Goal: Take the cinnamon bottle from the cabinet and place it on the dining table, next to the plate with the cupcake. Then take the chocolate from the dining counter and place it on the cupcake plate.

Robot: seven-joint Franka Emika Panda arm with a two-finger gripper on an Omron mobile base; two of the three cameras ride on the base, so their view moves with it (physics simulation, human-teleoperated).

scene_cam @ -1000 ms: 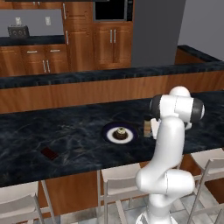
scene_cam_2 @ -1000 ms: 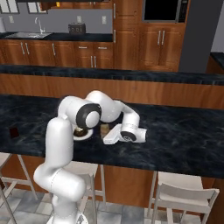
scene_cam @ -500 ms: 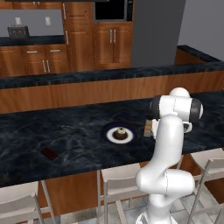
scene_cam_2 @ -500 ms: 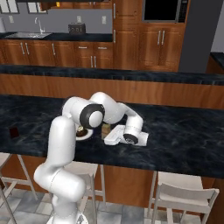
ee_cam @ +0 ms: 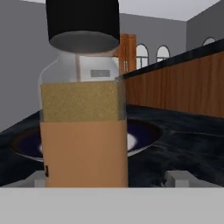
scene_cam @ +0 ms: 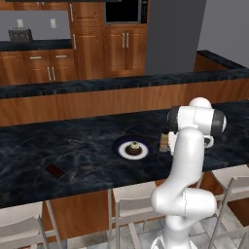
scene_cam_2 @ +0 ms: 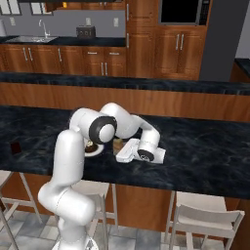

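Currently the cinnamon bottle (ee_cam: 83, 113) stands upright on the dining table (scene_cam: 87, 146) just beside the plate (scene_cam: 132, 148) with the cupcake (scene_cam: 134, 146), while the gripper (ee_cam: 107, 177) jaws are spread apart, flanking the bottle's base.

Arm bent forward and low, wrist turned sideways. Gripper (ee_cam: 106, 177) level, fingers (ee_cam: 177, 176) spread wide apart, nothing clamped between them.

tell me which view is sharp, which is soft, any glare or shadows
Left base view: evenly lit, crisp, faint sheen on the black marbled stone countertop. Hand view: the tan-brown bottle with a dark cap looms close with soft edges, the dark blue plate with a white centre behind it; no hard shadows.
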